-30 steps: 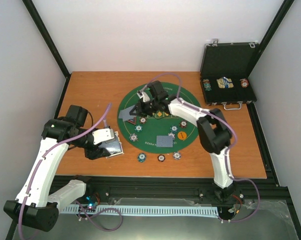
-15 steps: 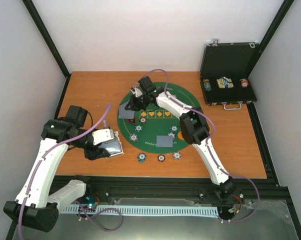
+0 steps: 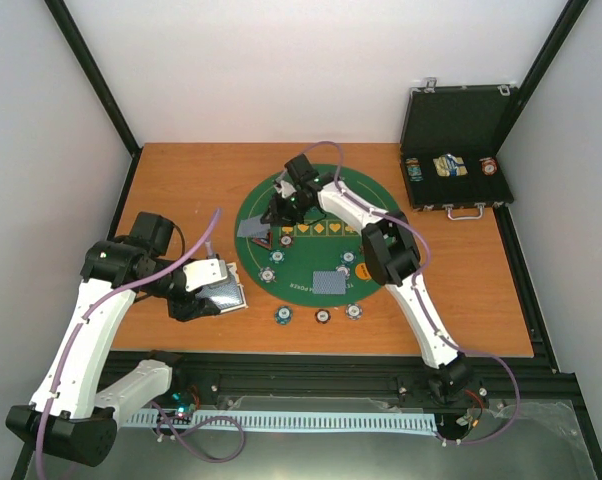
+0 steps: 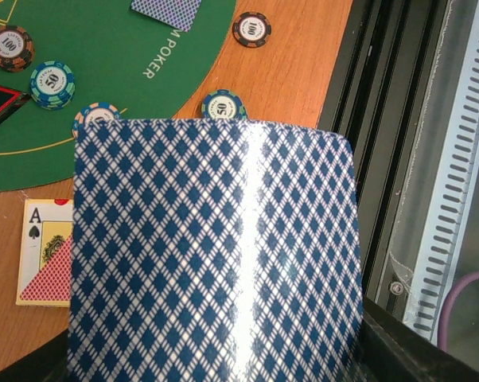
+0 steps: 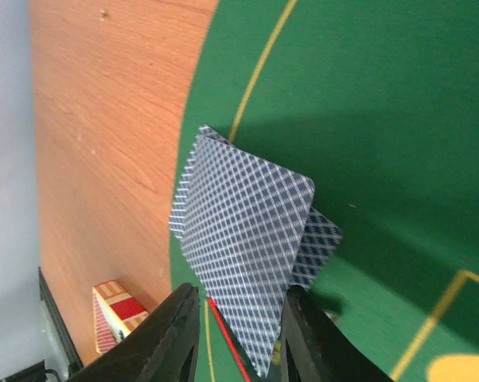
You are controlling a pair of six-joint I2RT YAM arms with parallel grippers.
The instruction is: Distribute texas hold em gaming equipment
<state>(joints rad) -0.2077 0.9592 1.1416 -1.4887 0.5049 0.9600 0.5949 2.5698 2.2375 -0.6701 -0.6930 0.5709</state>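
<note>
The blue-backed card hides the left jaws and is cut off by the bottom edge.

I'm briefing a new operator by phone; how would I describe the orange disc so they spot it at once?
Find the round green mat in the middle of the wooden table. On its near right rim, by the right arm, lies the orange disc. Unlike the striped poker chips beside it, it is solid orange with no striped edge.
</note>
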